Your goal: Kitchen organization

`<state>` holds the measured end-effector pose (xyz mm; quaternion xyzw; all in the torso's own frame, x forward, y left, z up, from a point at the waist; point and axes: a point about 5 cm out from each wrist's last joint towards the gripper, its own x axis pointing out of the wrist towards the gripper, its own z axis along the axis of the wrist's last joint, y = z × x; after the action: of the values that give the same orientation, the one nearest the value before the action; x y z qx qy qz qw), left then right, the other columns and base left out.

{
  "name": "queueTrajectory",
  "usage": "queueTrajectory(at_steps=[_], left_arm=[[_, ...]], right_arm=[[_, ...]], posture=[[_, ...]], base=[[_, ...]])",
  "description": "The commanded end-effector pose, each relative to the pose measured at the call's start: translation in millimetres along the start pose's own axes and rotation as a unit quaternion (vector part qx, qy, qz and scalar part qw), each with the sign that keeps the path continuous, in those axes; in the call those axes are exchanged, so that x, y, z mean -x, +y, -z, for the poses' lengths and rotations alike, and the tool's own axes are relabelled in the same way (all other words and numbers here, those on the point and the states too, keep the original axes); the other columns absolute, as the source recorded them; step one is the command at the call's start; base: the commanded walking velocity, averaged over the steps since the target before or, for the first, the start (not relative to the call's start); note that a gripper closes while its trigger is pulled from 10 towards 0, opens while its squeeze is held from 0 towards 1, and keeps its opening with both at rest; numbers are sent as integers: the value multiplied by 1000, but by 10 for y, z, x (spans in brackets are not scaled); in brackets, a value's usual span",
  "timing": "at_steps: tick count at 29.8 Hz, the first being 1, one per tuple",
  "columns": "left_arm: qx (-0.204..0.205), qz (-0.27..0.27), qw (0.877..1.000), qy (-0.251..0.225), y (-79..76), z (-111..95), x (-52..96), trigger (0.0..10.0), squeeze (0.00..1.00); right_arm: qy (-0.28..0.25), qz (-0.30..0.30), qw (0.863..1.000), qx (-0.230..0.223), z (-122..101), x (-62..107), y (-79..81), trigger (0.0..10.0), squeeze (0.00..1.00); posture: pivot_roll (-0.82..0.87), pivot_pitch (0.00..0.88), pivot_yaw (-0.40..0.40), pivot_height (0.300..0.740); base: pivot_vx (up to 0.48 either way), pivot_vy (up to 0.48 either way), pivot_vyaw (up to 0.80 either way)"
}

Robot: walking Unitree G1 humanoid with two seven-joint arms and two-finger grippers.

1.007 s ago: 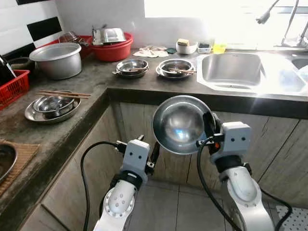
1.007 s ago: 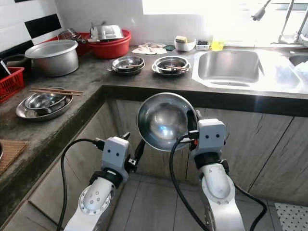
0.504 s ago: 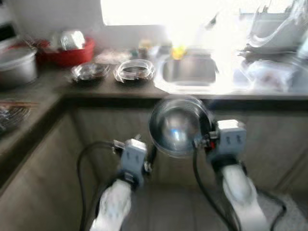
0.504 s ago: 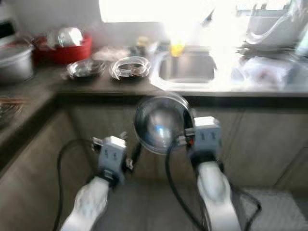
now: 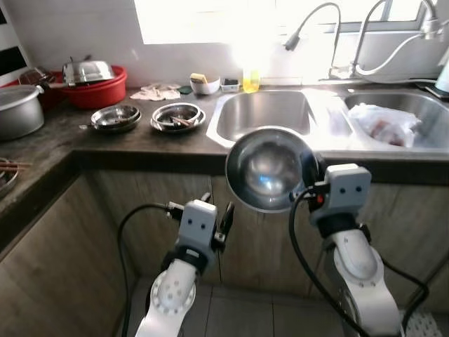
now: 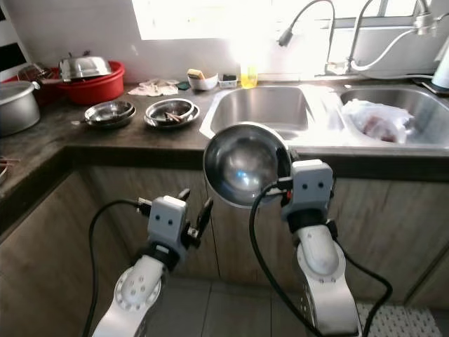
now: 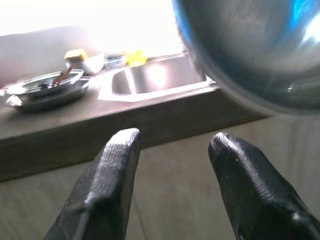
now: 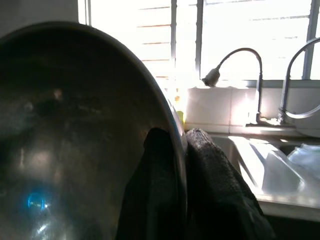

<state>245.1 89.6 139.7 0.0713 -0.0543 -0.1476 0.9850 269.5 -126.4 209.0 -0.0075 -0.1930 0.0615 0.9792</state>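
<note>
We find no readable text, label, brand or number anywhere in these views of the kitchen.

place: home kitchen | evidence: double steel sink (image 5: 263, 114), faucets (image 5: 312, 21), stone counter (image 5: 105, 140), metal dishes (image 5: 178, 116)

Both arms were white, with rounded shells and boxy pale-grey wrist blocks. Thick black cables looped from each wrist. The left gripper (image 5: 226, 218) and right gripper (image 5: 309, 175) had long black fingers.
</note>
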Motion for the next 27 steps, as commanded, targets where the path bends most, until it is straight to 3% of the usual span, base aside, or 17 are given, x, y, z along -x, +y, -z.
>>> queueTrajectory(at_steps=[1, 11, 27], left_arm=[[5, 8, 1000, -7, -44, -36, -17, 10000, 0], [6, 8, 1000, -6, -44, -36, -14, 10000, 0], [6, 6, 1000, -7, -43, -45, -21, 10000, 0]], right_arm=[[-12, 14, 1000, 1, -58, -32, -83, 10000, 0], [-52, 16, 999, 4, -261, -243, -141, 10000, 0], [-6, -8, 1000, 9, -120, -280, -100, 10000, 0]], posture=[[17, 0, 12, 740], [19, 0, 12, 740], [22, 2, 8, 740]], base=[[480, 0, 0], [480, 0, 0], [480, 0, 0]])
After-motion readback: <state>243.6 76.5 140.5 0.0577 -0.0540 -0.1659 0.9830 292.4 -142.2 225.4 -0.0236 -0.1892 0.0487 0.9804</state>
